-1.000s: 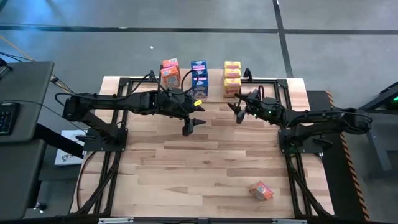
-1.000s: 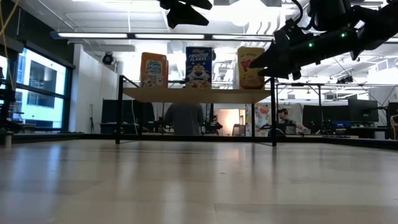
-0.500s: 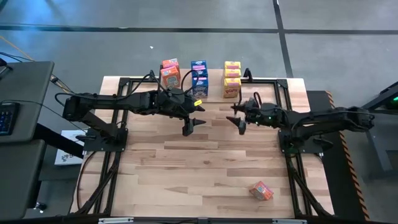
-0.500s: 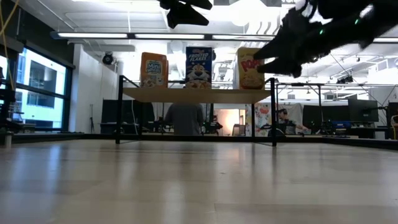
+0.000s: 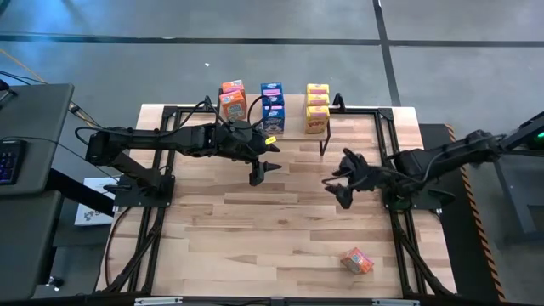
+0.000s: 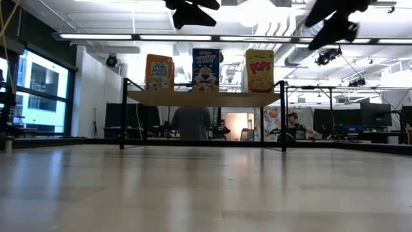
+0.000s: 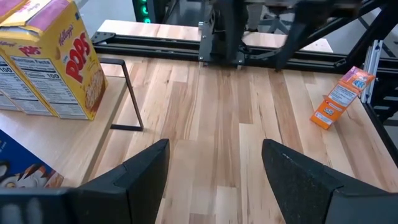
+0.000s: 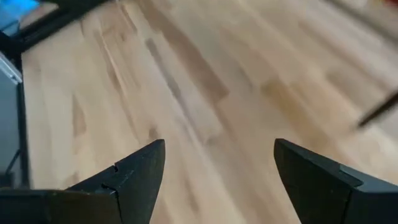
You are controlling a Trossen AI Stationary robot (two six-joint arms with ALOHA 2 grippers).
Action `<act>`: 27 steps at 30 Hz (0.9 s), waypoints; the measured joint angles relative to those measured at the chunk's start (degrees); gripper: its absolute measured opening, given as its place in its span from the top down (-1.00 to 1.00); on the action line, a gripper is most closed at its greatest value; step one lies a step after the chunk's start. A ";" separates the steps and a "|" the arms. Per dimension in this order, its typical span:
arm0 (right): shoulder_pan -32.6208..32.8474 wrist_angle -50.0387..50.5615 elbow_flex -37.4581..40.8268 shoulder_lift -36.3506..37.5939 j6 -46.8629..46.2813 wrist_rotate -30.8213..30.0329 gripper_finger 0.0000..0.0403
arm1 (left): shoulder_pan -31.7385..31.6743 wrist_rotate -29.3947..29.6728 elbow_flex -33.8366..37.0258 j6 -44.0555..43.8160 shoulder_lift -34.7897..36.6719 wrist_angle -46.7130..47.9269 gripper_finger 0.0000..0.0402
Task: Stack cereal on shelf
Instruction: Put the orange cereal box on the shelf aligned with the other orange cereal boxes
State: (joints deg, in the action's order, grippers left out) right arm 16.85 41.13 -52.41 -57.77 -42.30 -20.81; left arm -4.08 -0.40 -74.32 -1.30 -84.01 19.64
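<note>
Lying loose near the table's front edge, the orange box [image 5: 357, 260] sat nearest the right gripper [image 5: 340, 184], whose empty jaws gaped; left gripper [image 5: 263, 168] likewise spread, waited mid-table.

Light-wood plank counter [image 5: 255, 229] is framed by black metal rails [image 5: 149, 229] on both sides. A dark desk [image 5: 30, 144] with a keyboard [image 5: 8, 161] is seen just beside the counter's left edge; papers [image 5: 89, 208] are seen on the grey floor [image 5: 127, 51] below it. In the low view, a person in a grey top [image 6: 190, 122] is seen behind the counter; monitors [image 6: 373, 115] and ceiling light strips [image 6: 174, 37] are visible beyond.
</note>
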 joint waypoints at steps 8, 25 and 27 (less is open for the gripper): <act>12.79 20.03 -13.35 -10.83 -22.69 2.00 -0.46 | 0.00 0.00 0.00 0.00 0.00 -0.04 -0.23; 31.63 34.50 -27.53 -31.46 -49.46 7.81 -0.46 | 0.00 0.00 0.00 0.00 0.00 -0.02 -0.23; 33.40 34.33 -27.83 -32.11 -52.00 7.92 -0.46 | 0.00 0.00 0.00 0.00 0.00 -0.02 -0.23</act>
State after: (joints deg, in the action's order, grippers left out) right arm 50.25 75.46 -80.24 -89.89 -94.30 -12.89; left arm -4.08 -0.40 -74.32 -1.30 -84.01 19.62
